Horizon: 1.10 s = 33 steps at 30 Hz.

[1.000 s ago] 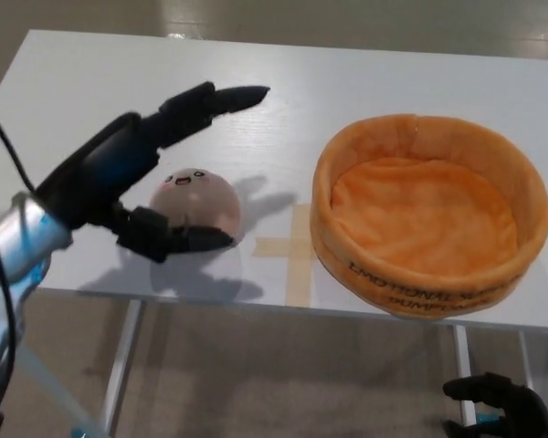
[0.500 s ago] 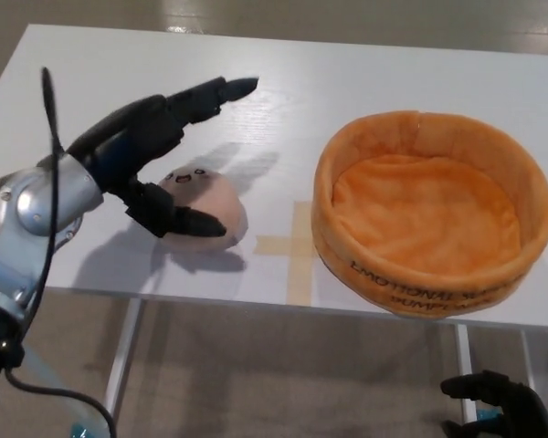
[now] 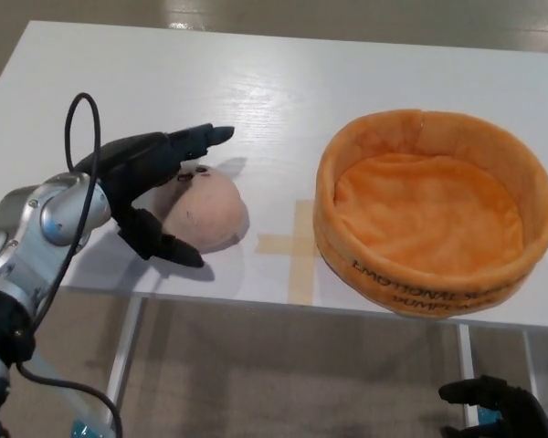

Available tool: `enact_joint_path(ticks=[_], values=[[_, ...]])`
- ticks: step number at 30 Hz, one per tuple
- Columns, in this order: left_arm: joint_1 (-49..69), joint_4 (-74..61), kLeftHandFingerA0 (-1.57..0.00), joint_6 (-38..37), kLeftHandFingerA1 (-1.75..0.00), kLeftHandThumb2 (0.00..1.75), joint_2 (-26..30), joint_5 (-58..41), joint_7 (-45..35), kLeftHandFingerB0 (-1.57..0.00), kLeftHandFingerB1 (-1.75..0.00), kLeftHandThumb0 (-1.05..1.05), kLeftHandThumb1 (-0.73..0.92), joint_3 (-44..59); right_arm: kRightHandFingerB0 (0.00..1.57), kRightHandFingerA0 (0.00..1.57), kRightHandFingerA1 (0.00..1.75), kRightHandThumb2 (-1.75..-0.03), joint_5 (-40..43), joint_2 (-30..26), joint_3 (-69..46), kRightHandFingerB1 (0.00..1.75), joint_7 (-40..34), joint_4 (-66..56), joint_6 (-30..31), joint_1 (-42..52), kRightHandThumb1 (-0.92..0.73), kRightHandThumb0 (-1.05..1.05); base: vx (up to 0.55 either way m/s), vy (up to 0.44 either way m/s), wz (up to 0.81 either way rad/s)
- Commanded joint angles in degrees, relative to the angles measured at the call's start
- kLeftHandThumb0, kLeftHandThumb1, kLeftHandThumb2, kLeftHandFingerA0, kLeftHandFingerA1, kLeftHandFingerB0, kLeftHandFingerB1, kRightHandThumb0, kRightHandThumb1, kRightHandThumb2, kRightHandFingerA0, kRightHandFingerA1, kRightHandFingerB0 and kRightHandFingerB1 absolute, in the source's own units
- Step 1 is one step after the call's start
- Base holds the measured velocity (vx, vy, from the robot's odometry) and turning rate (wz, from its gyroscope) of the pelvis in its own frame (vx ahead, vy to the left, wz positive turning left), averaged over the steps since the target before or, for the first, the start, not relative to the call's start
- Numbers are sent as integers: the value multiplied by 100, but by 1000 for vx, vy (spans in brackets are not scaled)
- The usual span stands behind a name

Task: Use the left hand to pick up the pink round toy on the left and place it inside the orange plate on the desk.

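Two soft things lay on the white rectangular worktop (image 3: 283,91): a pink round plush toy (image 3: 208,206) with a small stitched face, near the front edge on the left, and a round orange fabric plate (image 3: 431,210) with a thick padded rim and dark lettering on its front wall, on the right. They were well apart, and a cross of tan tape (image 3: 292,245) was stuck to the worktop between them.

The left robot hand (image 3: 160,192), black and mounted on a silver forearm (image 3: 36,228) with a looping black cable (image 3: 78,137), was open around the toy from the toy's left side. Its two thick fingers (image 3: 187,141) reached over the top of the toy, lying on or just above the pink surface near the stitched face, while the thumb (image 3: 169,248) pointed in low at the toy's front, beside its base. The robot hand's fingers were apart, spread wide and nearly straight rather than curled about the toy, and whether they truly pressed it could not be told. The toy sat on the worktop, casting a shadow to its right, outside the plate.

The right robot hand (image 3: 493,406) showed only in part at the bottom right corner, below the worktop's front edge and clear of the plate; its state could not be told.
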Motion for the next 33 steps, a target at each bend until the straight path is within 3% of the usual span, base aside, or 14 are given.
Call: enact_joint_path(ticks=[1, 3, 5, 6, 7, 10, 11, 12, 13, 14, 18, 20, 30, 33], values=[[-94, 282, 0, 62, 0, 54, -82, 305, 28, 0, -9, -64, 36, -83, 52, 50, 79, -56, 62, 10, -45, 72, 143, 51, 217, 10, -57, -16, 0, 0, 0], [-98, 357, 0, 68, 0, 73, -95, 373, 45, 0, -9, -60, 39, -117, 54, 53, 81, -56, 36, 7, -33, 73, 133, 53, 214, 2, -56, -15, 0, 0, 0], [-101, 438, 0, -11, -4, 71, -99, 435, 111, 0, -12, -58, 37, -136, 54, 54, 82, -56, 40, 9, -40, 73, 136, 48, 187, 9, -56, -15, 0, 0, 0], [-101, 475, 0, -68, -18, 74, -100, 439, 128, 0, -21, -55, 37, -133, 54, 53, 81, -55, 30, 7, -32, 73, 134, 46, 190, 8, -56, -17, 0, 0, 0], [-64, 585, -60, -352, -43, 60, -122, 332, 206, -23, -29, -31, 67, -51, 54, 54, 82, -55, 29, 9, -32, 74, 150, 50, 201, 0, -57, -15, 0, 0, 0], [-9, 778, -76, -772, -51, 62, -180, 150, 329, -30, -31, -26, 73, 101, 54, 56, 84, -55, 41, 15, -42, 74, 171, 50, 208, -9, -56, -14, 0, 0, 0], [-12, 856, -88, -814, -67, 93, -203, 169, 365, -36, -47, -31, 71, 118, 54, 57, 85, -55, 46, 17, -49, 74, 177, 51, 215, -13, -57, -16, 0, 0, 0], [-16, 894, -88, -825, -67, 93, -212, 193, 386, -36, -47, -31, 71, 121, 54, 57, 85, -55, 51, 19, -55, 74, 183, 54, 220, -15, -57, -16, 0, 0, 0], [-11, 987, -107, -867, -59, 65, -256, 176, 438, -50, -36, -19, 84, 173, 53, 56, 83, -55, 57, 19, -63, 73, 190, 63, 247, -28, -57, -15, 0, 0, 0], [-7, 1033, -113, -871, -68, 65, -285, 228, 564, -71, -43, -15, 82, 177, 53, 55, 82, -56, 51, 17, -58, 72, 191, 61, 269, -33, -57, -16, 0, 0, 0], [-32, 1146, -113, -914, -72, 70, -336, 354, 808, -75, -47, -13, 81, 166, 53, 56, 83, -56, 58, 21, -75, 72, 204, 52, 261, -33, -57, -15, 0, 0, 0], [-35, 1239, -114, -1018, -79, 70, -365, 394, 995, -88, -54, -14, 78, 161, 55, 59, 85, -56, 45, 22, -70, 74, 168, 47, 265, -43, -57, -17, 0, 0, 0], [-112, 1536, -111, -1228, -89, 72, -458, 301, 1248, -92, -66, -15, 75, 251, 57, 64, 90, -56, 65, 25, -99, 76, 227, 45, 235, -64, -56, -18, 0, 0, 0], [-180, 1560, -105, -1359, -103, 73, -421, 294, 1514, -90, -67, -13, 76, 340, 56, 63, 88, -57, 49, 20, -86, 75, 238, 29, 210, -45, -57, -18, 0, 0, 0]])
